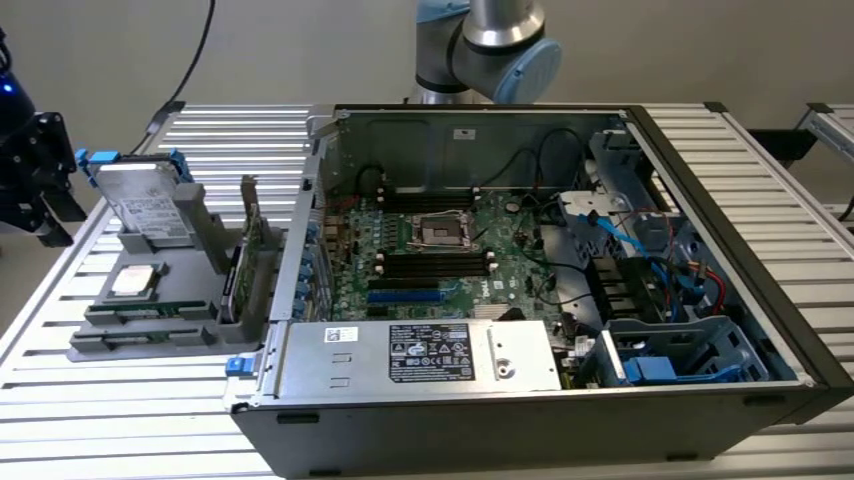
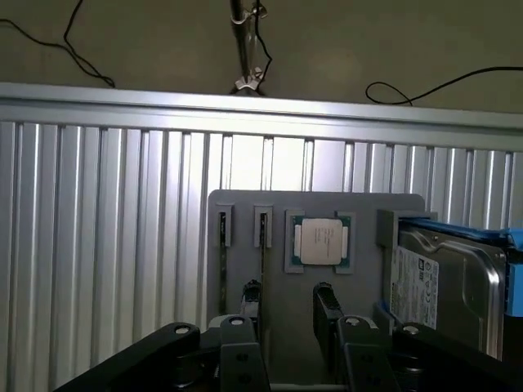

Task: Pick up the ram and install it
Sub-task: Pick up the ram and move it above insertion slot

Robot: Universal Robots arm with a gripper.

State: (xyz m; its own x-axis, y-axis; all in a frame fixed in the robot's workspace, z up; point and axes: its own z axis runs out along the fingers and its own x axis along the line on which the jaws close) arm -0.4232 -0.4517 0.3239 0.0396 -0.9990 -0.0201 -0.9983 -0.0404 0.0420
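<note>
The gripper (image 2: 288, 304) hung open above the holder (image 2: 359, 204), its two fingers (image 2: 327, 304) spread apart with bare grey plate between them and nothing held. Just past one fingertip the ram (image 2: 261, 253) stood on edge in its slot, seen from above as a thin dark line running away from the claw. A second stick (image 2: 222, 261) stood in the next slot, parallel to it and on the side away from the CPU (image 2: 319, 242). The CPU lay flat in its square pocket just beside the ram's slot. Beyond it on the same plate the drive (image 2: 445, 286) leaned in its cradle with a blue bracket on its far side. Past the holder the slatted table (image 2: 106, 229) ran to its edge rail.

In the exterior view the holder sat near the table's edge on the exterior view's left. The ram (image 1: 147, 314) lay low in it, between the CPU and the holder's near end. A taller green card (image 1: 247, 230) stood upright on the holder's side facing the case (image 1: 534, 420). The open case filled the table's middle. Its power supply (image 1: 414, 355) was nearest, and the motherboard (image 1: 454, 240) lay behind that. The arm (image 1: 487, 40) rose beyond the case's back wall.
</note>
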